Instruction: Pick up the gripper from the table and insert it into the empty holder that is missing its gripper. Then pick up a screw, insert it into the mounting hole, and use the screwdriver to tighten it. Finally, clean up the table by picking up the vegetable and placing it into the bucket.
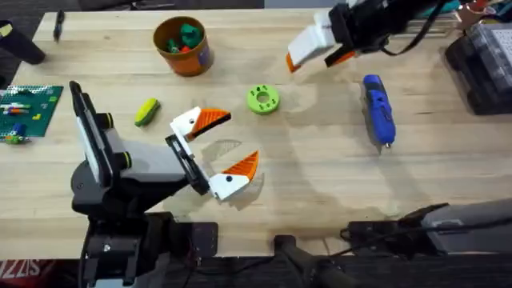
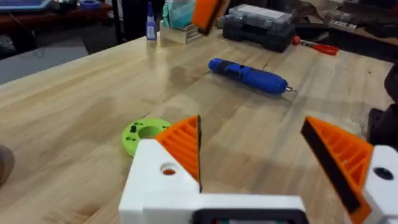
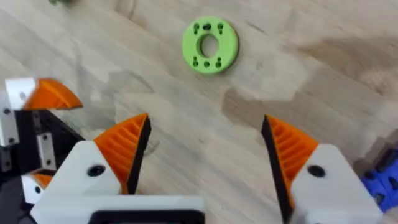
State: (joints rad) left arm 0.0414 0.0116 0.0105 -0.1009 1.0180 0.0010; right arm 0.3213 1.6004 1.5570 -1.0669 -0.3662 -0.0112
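Observation:
My left gripper (image 1: 244, 136) (image 2: 252, 124) stands open low over the table's middle, nothing between its orange-padded white fingers. One white finger block shows a small round mounting hole (image 2: 168, 169). My right gripper (image 1: 318, 60) (image 3: 205, 121) hangs open and empty high above the table. All visible fingers carry orange pads, so I cannot tell which is the holder. The loose gripper is out of view; the black screw stands in the lime-green disc. The blue screwdriver (image 1: 378, 110) (image 2: 249, 76) lies right of centre. The yellow-green vegetable (image 1: 146, 112) lies left of my left gripper. The orange bucket (image 1: 182, 46) stands at the back, holding green and red toys.
A lime-green disc with holes (image 1: 262, 98) (image 2: 144, 135) (image 3: 210, 45) lies just beyond my left gripper. A green brick plate (image 1: 28, 108) sits at the left edge, and a black case (image 1: 484, 64) at the far right. Bare wood stretches between the disc and the screwdriver.

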